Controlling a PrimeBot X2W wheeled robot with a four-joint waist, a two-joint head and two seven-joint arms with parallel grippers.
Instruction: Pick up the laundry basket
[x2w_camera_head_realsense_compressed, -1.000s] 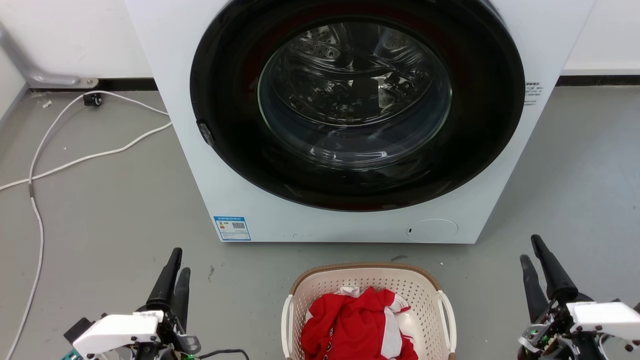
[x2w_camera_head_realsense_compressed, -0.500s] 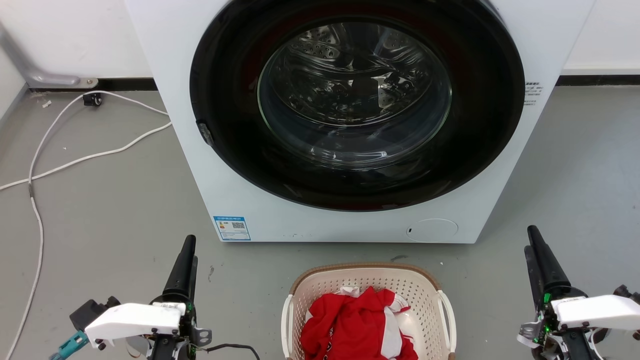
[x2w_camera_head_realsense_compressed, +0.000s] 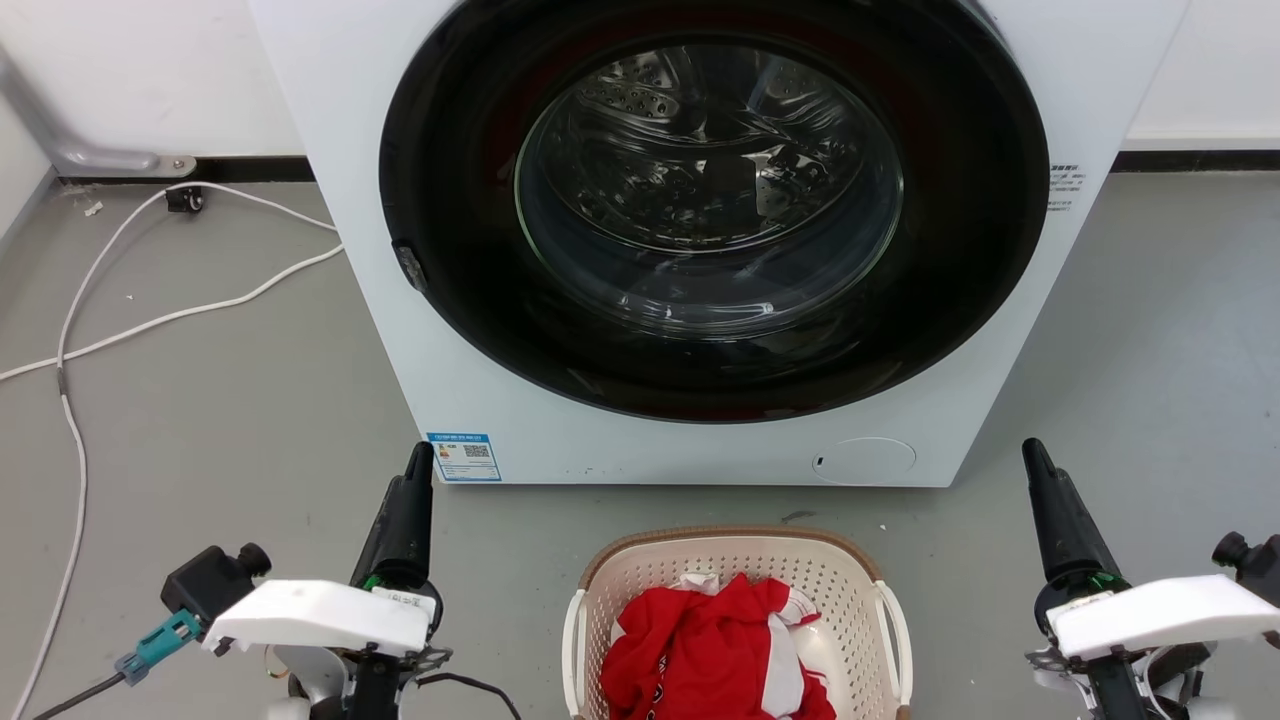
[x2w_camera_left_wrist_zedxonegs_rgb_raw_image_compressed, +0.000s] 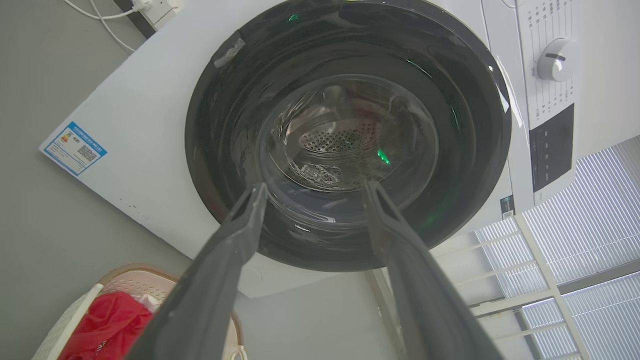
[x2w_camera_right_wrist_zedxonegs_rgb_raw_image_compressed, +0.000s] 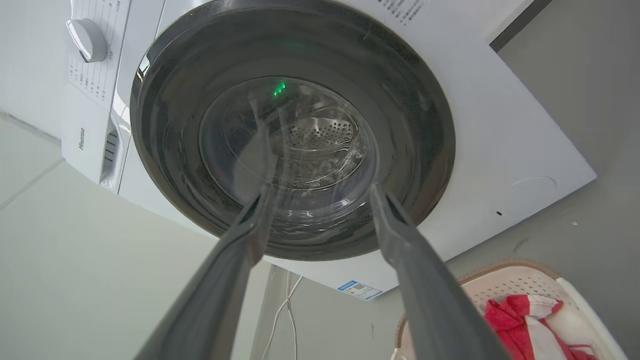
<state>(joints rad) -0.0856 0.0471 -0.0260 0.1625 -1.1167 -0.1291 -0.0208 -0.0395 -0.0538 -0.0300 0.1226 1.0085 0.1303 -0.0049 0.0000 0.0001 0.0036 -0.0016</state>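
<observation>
The laundry basket (x2w_camera_head_realsense_compressed: 730, 535) sits on the floor (x2w_camera_head_realsense_compressed: 200, 420) just in front of the washing machine (x2w_camera_head_realsense_compressed: 420, 380), between your two arms. It has red clothes (x2w_camera_head_realsense_compressed: 700, 650) inside. Your left end effector (x2w_camera_left_wrist_zedxonegs_rgb_raw_image_compressed: 312, 187) is spread wide and holds nothing. Your right end effector (x2w_camera_right_wrist_zedxonegs_rgb_raw_image_compressed: 320, 187) is spread too, and empty. Both point up at the machine door (x2w_camera_head_realsense_compressed: 710, 200), not down at the basket. If you push ahead like this, I think the fingers could bump the door. If you grab just one white handle (x2w_camera_head_realsense_compressed: 903, 640), the basket may tip and spill the clothes.
</observation>
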